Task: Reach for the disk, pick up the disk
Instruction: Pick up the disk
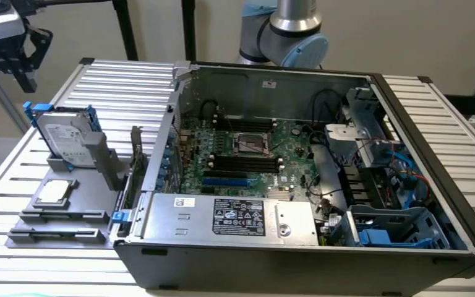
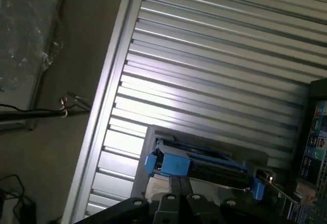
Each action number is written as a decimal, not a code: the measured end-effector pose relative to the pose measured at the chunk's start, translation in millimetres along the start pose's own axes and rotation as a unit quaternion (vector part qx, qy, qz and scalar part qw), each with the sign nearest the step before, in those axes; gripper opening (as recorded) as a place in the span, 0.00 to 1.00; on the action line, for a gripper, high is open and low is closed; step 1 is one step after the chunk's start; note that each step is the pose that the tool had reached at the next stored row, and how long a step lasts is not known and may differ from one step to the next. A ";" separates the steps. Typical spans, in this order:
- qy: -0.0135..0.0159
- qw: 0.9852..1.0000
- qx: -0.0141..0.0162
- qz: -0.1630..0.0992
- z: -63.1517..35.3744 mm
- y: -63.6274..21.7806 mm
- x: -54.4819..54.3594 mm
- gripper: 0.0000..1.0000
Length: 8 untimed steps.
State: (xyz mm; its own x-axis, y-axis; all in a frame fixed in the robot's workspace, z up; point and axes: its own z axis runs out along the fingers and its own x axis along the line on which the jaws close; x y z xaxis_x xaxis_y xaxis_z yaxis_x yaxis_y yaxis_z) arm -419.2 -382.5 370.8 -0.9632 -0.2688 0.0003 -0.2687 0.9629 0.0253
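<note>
The gripper [image 1: 23, 74] hung above the far left corner of the slatted table [image 1: 122, 74], its fingers [image 2: 175, 185] pressed together with nothing between them. The disk [image 1: 62, 137] stood on edge in a grey stand [image 1: 97, 158] near the table's left side, below the gripper and apart from it. A small square chip [image 1: 54, 192] lay flat on the stand's near part. To the right, the open computer case [image 1: 303, 73] held a motherboard [image 1: 254, 154], a power supply [image 1: 229, 216] and blue caddies [image 1: 386, 238].
</note>
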 end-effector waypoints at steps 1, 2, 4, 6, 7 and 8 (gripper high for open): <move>0.000 1.000 0.000 -0.009 0.0 0.0 0.0 0.11; 0.000 1.000 0.000 -0.018 0.0 0.0 0.0 0.11; 0.001 0.999 0.000 -0.036 0.0 0.0 0.0 0.11; 0.001 0.999 0.000 -0.054 0.0 0.0 0.0 0.11; 0.002 0.998 0.000 -0.063 0.0 0.0 0.0 0.11; 0.002 0.997 0.000 -0.072 0.0 0.0 0.0 0.11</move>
State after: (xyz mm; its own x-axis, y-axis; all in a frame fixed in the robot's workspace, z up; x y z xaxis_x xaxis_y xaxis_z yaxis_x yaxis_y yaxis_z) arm -419.2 -382.5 370.8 -0.9144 -0.4047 0.0003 -0.4046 0.9141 0.0253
